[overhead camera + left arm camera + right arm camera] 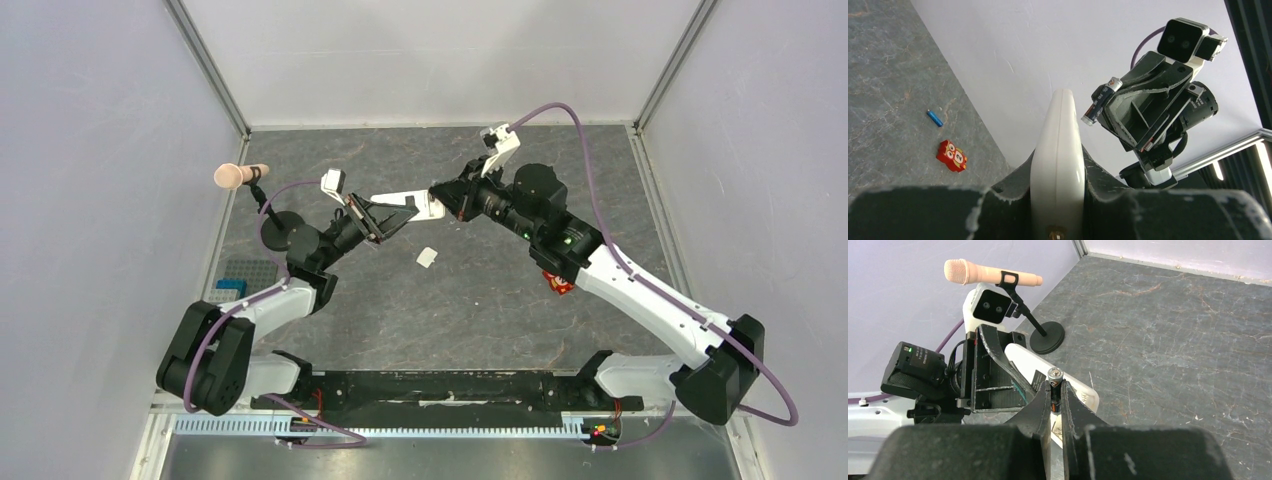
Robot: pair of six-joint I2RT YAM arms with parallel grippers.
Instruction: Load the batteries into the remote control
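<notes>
Left claw clamped on the remote control, holding it clear of the table within the other arm's reach; right claw pinches the dark battery just beside it, presumably for insertion. Blue battery lies on the table, not yet loaded.

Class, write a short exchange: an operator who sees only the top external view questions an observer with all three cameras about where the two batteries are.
Operator: From above I see the left pincer holding the remote control. Is the right pincer carrying anything?
Observer: Yes. The right wrist view shows a dark battery clamped between its fingers, near the remote's end.
Operator: And the other battery?
Observer: The left wrist view shows the blue battery lying on the table, close to the orange owl-faced object but not touching it.
</notes>
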